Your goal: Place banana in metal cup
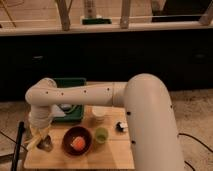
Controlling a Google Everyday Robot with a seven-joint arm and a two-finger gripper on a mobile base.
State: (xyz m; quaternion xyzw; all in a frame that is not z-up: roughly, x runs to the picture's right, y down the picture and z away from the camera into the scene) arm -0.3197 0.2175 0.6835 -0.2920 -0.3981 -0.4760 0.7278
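Wood desk (112, 156) before dark cabinets (130, 60), claw (39, 131) at left edge clamped on banana (33, 140), banana tilted, touching or just above metal cup (47, 145), bowl (65, 143) with orange (77, 143) beside.

A brown bowl (66, 142) is sitting on the wooden table (113, 155) and holding an orange fruit (77, 144). A green cup (101, 134) is standing just beside the bowl. A white cup (99, 116) is standing behind the green cup. A green bin (70, 81) is resting at the table's rear. A small black-and-white object (121, 126) is lying near both cups.
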